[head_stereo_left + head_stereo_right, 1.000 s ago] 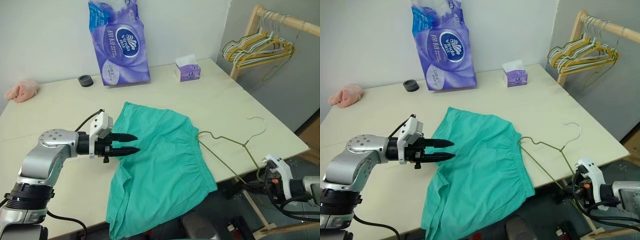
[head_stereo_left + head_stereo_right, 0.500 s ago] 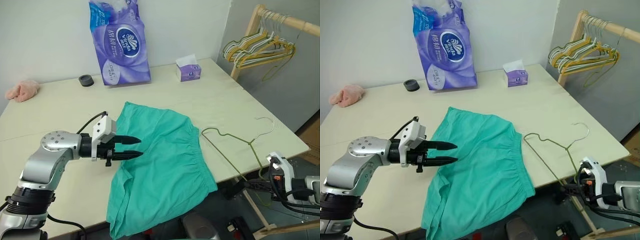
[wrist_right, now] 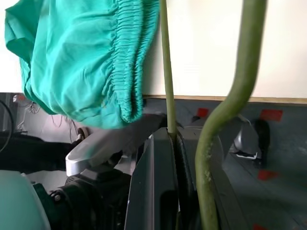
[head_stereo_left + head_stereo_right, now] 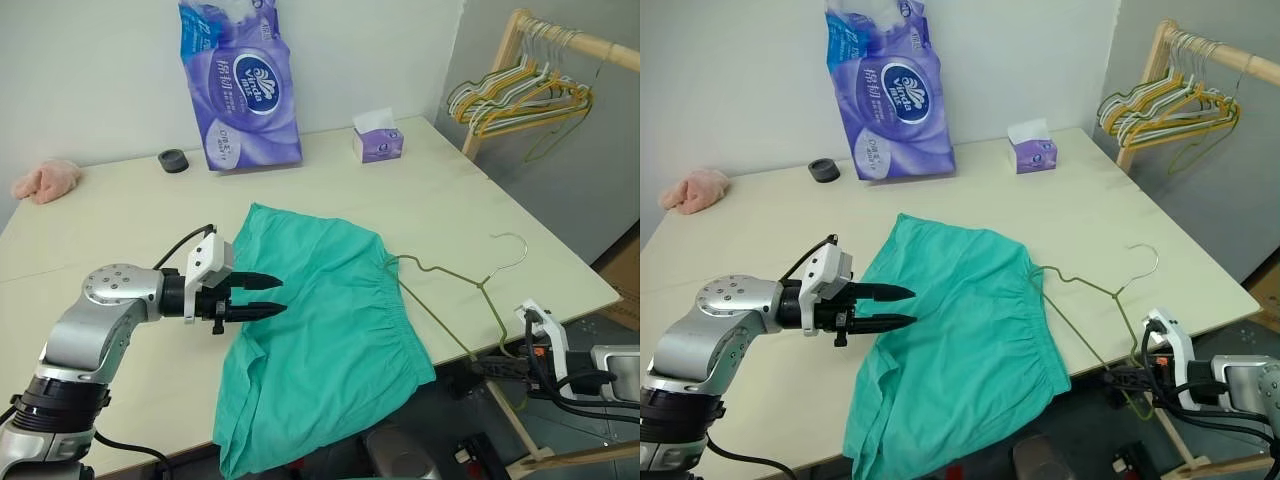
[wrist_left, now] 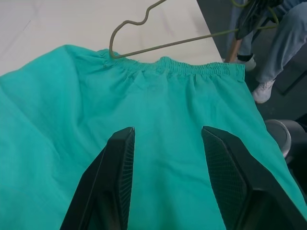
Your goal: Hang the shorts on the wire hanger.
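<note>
The shorts (image 4: 330, 330) are teal-green soft fabric, spread flat on the pale table with the gathered elastic waistband facing the table's right side and one lower corner hanging off the near edge. The wire hanger (image 4: 455, 290) is a single thin olive-gold wire (triangular, with a curved hook). Its hook curls over the tabletop toward the right edge, one shoulder tip touches the waistband, and its long lower wire slants down past the near table edge, just beside the shorts.
</note>
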`<action>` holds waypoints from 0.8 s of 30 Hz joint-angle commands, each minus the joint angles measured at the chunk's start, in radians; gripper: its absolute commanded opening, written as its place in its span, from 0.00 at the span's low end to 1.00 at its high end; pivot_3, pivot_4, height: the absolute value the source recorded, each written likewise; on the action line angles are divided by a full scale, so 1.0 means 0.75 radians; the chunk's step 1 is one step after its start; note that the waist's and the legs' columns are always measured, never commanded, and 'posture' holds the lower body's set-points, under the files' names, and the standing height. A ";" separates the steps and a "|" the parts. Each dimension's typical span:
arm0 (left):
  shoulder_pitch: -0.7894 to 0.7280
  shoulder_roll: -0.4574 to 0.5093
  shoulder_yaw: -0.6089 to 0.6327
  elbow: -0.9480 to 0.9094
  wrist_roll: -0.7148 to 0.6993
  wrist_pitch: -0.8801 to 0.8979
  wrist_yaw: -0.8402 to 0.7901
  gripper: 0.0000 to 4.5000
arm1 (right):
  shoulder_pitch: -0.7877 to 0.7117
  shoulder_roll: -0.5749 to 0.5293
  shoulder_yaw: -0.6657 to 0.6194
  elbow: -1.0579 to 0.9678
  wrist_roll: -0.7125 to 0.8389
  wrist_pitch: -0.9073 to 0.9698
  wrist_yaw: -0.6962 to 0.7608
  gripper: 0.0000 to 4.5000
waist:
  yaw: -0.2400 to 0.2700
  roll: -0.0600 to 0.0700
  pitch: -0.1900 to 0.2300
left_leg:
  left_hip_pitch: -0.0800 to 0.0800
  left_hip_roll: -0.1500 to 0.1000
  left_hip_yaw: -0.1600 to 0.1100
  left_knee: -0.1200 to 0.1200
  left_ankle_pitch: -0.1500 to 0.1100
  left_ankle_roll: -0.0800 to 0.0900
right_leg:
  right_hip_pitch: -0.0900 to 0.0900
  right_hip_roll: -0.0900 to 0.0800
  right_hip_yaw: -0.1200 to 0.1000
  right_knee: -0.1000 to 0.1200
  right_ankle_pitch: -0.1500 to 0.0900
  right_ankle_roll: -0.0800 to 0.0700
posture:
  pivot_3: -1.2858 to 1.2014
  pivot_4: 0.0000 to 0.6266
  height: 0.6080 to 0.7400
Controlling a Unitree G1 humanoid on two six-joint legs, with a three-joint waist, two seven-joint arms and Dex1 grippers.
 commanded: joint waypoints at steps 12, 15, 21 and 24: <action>-0.003 0.011 0.027 -0.042 -0.013 -0.019 0.012 0.51 | 0.111 -0.013 -0.104 0.066 0.028 -0.060 -0.047 0.00 | 0.011 0.000 0.000 | 0.000 0.000 0.001 0.000 0.000 0.000 | 0.000 0.000 0.001 0.000 0.000 0.000 | 0.35 0.12 1.00; -0.011 0.013 0.026 -0.035 -0.012 -0.018 0.008 0.51 | 0.116 0.000 -0.102 0.027 0.057 -0.052 -0.051 0.00 | 0.011 0.000 0.000 | 0.000 0.000 0.001 0.000 0.000 0.000 | 0.000 0.001 0.001 0.000 0.000 0.000 | 0.35 0.12 1.00; -0.014 0.014 0.025 -0.033 -0.007 -0.019 0.009 0.51 | 0.063 0.005 -0.062 0.013 0.086 -0.055 -0.059 0.00 | 0.011 0.000 0.000 | 0.000 0.000 0.001 -0.001 0.000 0.000 | 0.000 0.001 0.001 0.000 0.000 0.000 | 0.35 0.12 1.00; -0.001 0.019 0.036 -0.040 -0.009 -0.016 0.014 0.51 | 0.038 -0.004 -0.047 0.022 0.090 -0.058 -0.058 0.00 | 0.011 0.000 0.000 | 0.000 0.000 0.001 0.000 0.000 0.000 | 0.000 0.001 0.001 0.000 0.000 0.000 | 0.35 0.11 1.00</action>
